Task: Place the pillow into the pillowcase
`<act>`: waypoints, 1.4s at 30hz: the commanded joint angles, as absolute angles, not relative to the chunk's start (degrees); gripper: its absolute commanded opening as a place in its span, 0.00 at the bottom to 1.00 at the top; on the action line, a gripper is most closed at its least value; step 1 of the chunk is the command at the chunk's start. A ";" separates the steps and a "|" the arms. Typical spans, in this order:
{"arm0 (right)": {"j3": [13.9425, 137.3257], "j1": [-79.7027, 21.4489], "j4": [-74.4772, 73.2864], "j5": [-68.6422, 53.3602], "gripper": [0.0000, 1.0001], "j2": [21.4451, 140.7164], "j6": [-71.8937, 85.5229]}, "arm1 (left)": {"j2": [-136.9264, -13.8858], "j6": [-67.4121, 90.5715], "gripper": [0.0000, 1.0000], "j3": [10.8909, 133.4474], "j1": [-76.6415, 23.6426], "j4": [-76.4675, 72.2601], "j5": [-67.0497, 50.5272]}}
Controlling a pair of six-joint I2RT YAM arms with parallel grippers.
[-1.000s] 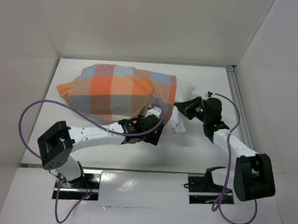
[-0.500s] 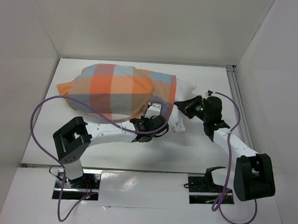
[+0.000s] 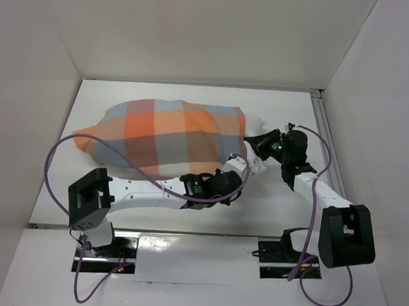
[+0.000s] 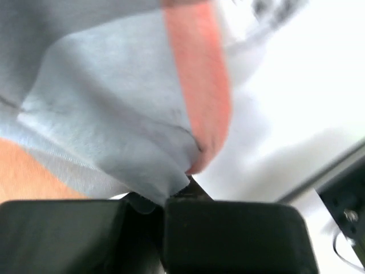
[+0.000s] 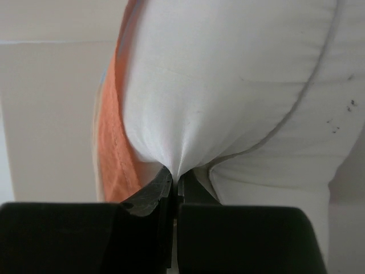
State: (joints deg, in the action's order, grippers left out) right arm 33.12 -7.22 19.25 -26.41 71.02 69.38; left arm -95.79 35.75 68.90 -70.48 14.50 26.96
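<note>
Your checked pillowcase (image 3: 164,134) lies across the left and middle of the table (image 3: 277,205), swallowing most of the pillow (image 5: 228,85) — only its white end shows at the right. Your left gripper (image 4: 178,191) pinches the case's hem; your right gripper (image 5: 174,178) is clamped on pillow fabric.

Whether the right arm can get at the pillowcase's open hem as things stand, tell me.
Probably yes, once freed: the right gripper sits right beside the hem of the pillowcase with nothing between. But its jaws are shut on the pillow, so it must let go first.
</note>
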 commanded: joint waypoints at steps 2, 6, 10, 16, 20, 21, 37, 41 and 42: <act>36.98 -5.54 20.07 -31.54 0.00 71.89 67.95 | -91.06 31.90 0.00 69.36 -73.21 6.59 15.54; 40.78 -2.82 12.59 -37.43 0.00 73.92 62.06 | -87.90 33.05 0.00 68.82 -73.21 9.57 19.68; 40.79 -1.76 10.02 -37.97 0.00 73.22 59.50 | -89.20 33.05 0.08 74.43 -73.21 16.68 20.30; 37.62 -0.53 15.64 -38.49 0.00 72.69 63.81 | -99.48 48.48 0.82 86.56 -73.83 39.95 32.38; 38.84 1.40 13.19 -38.50 0.00 72.16 61.71 | -97.49 71.30 0.52 87.10 -73.83 60.08 43.04; 39.46 1.41 12.57 -39.11 0.00 72.16 61.18 | -96.25 74.24 0.44 86.32 -72.87 65.51 43.59; 30.95 4.83 -0.95 -39.20 0.00 51.54 54.50 | -91.65 47.74 0.27 71.96 -45.36 34.19 34.54; 29.62 2.91 -5.62 -40.08 0.00 48.87 52.91 | -95.54 39.48 0.40 77.43 -43.42 28.94 36.21; 28.84 1.77 -4.84 -40.08 0.00 48.26 53.69 | -95.54 37.90 0.44 76.91 -43.42 27.26 36.73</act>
State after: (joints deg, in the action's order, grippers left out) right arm 29.45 4.25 -3.11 -37.28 50.13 54.50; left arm -95.09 47.33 74.24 -43.75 39.20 35.53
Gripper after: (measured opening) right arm 0.026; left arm 0.419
